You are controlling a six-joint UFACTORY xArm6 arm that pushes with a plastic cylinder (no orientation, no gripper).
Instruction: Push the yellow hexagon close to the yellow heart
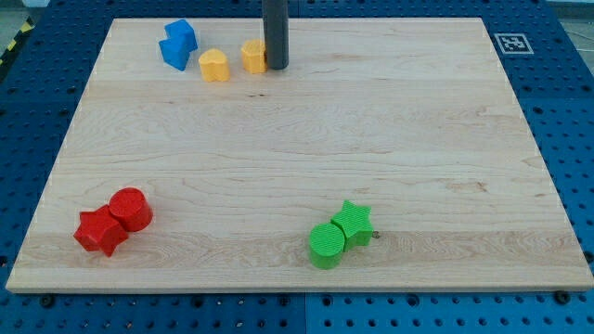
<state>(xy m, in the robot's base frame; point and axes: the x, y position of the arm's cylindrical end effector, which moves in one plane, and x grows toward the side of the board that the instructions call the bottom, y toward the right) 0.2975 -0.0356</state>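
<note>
The yellow hexagon (253, 56) sits near the view's top, left of centre. The yellow heart (214, 65) lies just to its left, a small gap apart. My tip (277, 67) is the lower end of the dark rod; it stands right against the hexagon's right side. The rod runs up out of the view's top edge.
Two blue blocks (176, 43) touch each other left of the heart. A red cylinder (131, 209) and a red star (100, 232) sit at the bottom left. A green star (353, 222) and a green cylinder (327, 244) sit at the bottom, right of centre. The wooden board (371, 139) rests on a blue pegboard.
</note>
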